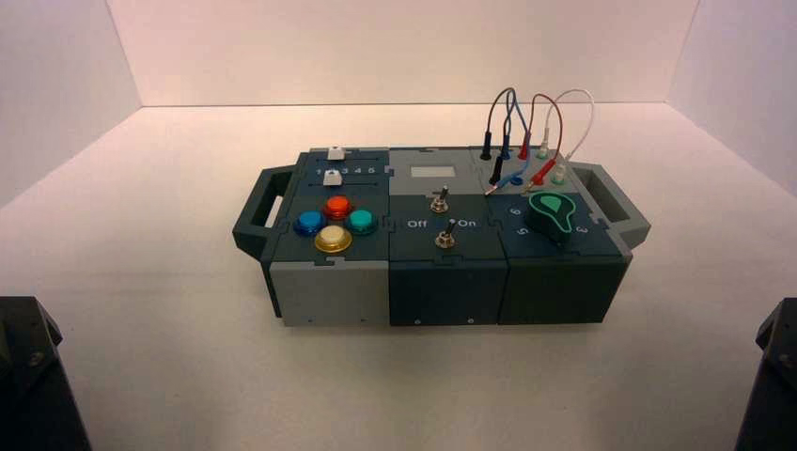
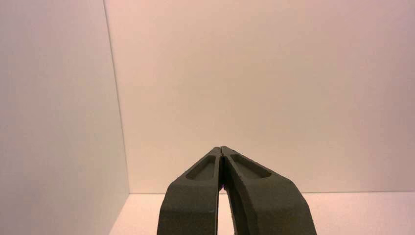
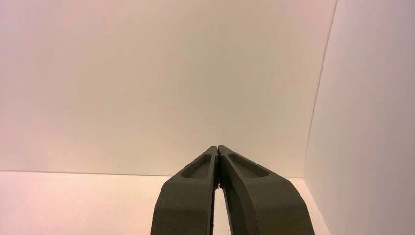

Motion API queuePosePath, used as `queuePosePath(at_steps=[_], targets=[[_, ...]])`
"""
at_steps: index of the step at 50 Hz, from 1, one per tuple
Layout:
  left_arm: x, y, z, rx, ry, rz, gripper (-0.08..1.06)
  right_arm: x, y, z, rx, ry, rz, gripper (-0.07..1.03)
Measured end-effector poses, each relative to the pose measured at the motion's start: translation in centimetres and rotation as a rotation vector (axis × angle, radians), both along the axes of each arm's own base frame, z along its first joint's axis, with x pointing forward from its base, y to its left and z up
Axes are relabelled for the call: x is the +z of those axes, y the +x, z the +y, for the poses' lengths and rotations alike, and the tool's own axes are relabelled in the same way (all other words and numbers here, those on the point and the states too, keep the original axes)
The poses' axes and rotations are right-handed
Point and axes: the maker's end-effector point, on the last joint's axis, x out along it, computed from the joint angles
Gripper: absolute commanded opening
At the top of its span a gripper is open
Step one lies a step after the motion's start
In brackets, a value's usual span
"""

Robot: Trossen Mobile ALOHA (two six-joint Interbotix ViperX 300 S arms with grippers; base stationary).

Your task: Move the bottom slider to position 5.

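Observation:
The box (image 1: pixel 329 291) stands in the middle of the white table. The bottom slider (image 1: pixel 331 177) is a small white knob on the numbered dark teal track at the box's back left, near the track's left end. The numeral 5 (image 1: pixel 383 170) ends that row on the right. A twin white knob (image 1: pixel 335 153) sits on the track behind it. My left gripper (image 2: pixel 221 149) is shut and empty, parked at the lower left, facing the wall. My right gripper (image 3: pixel 217 148) is shut and empty, parked at the lower right.
Four round buttons, blue (image 1: pixel 308 223), red (image 1: pixel 337 206), teal (image 1: pixel 362 221) and yellow (image 1: pixel 333 239), lie in front of the sliders. Two toggle switches (image 1: pixel 439 201) stand mid-box. A green-edged dial (image 1: pixel 553 214) and plugged wires (image 1: pixel 526 122) are on the right. Handles (image 1: pixel 260 202) jut from both ends.

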Motion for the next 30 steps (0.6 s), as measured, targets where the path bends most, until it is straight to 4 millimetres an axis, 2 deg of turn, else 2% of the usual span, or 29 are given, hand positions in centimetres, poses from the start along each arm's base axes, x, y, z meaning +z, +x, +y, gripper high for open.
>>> queuePosePath(at_steps=[6,16,30], targets=[[0.0,0.0,0.0,0.002,-0.002,0.000,-0.03,-0.1,0.0,0.0,0.001,0.001,0.003,-0.03],[-0.3,0.1,0.0,0.002,-0.001,0.011,-0.03,-1.5,-0.2,0.0,0.000,0.001,0.032,-0.03],[-3.3,1.7,-1.2,-0.047,0.008,0.172,-0.03,-2.6,-0.2,0.7,0.027,0.001,0.121,-0.03]])
